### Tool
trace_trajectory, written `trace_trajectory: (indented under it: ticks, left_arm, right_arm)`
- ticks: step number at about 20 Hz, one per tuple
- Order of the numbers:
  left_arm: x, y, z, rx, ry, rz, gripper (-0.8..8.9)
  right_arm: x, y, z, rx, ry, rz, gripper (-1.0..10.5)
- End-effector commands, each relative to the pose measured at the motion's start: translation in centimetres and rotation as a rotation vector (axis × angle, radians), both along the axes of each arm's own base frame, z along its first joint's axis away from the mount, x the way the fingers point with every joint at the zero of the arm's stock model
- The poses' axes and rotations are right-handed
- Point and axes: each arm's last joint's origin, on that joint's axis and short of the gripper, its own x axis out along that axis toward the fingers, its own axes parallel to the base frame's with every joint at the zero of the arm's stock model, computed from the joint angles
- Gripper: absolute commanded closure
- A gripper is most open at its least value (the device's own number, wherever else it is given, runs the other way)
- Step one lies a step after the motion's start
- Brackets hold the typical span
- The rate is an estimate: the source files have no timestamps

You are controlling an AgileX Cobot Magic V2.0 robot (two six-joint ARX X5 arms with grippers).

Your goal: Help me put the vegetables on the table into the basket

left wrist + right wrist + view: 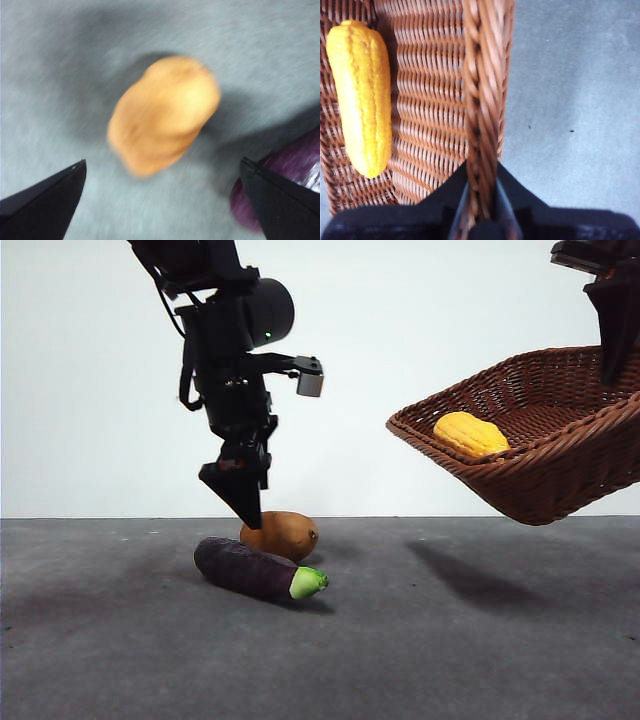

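Note:
A brown potato [281, 535] [162, 117] lies on the dark grey table [450, 640], with a dark purple eggplant [258, 571] [295, 170] just in front of it, green stem to the right. My left gripper [243, 502] [162, 175] hangs open just above them, its jaws either side of the potato and apart from it. My right gripper [481, 192] is shut on the braided rim of the brown wicker basket [540, 440] [420, 100], which hangs tilted in the air at the right. The yellow corn cob [470, 434] [360, 95] rests inside it.
Bare table [570, 100] shows beneath and beside the raised basket. A plain white wall [400, 320] closes off the back.

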Motion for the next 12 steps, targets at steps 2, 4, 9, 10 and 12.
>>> trace_trajectory:
  ticks: [2, 4, 9, 10, 12]
  left_arm:
    - [0.3, -0.7, -0.7, -0.043, -0.011, -0.058, 0.85]
    - [0.4, -1.0, -1.4, -0.037, 0.0, -0.062, 0.85]
    - [0.8, -1.3, -2.7, -0.031, 0.015, -0.064, 0.86]
    - [0.9, -1.4, -2.8, -0.038, 0.009, -0.065, 0.86]
    - [1.2, -1.2, -2.8, -0.051, -0.001, -0.053, 0.86]
  right_arm:
    - [-0.1, -0.2, 0.3, 0.007, -0.019, -0.001, 9.6]
    - [-0.1, -0.2, 0.3, 0.006, -0.019, 0.001, 9.6]
    - [-0.1, -0.2, 0.2, 0.004, -0.016, 0.006, 9.6]
    - [-0.1, -0.2, 0.2, 0.004, -0.017, 0.007, 9.6]
    - [-0.1, -0.2, 0.2, 0.003, -0.018, 0.009, 9.6]
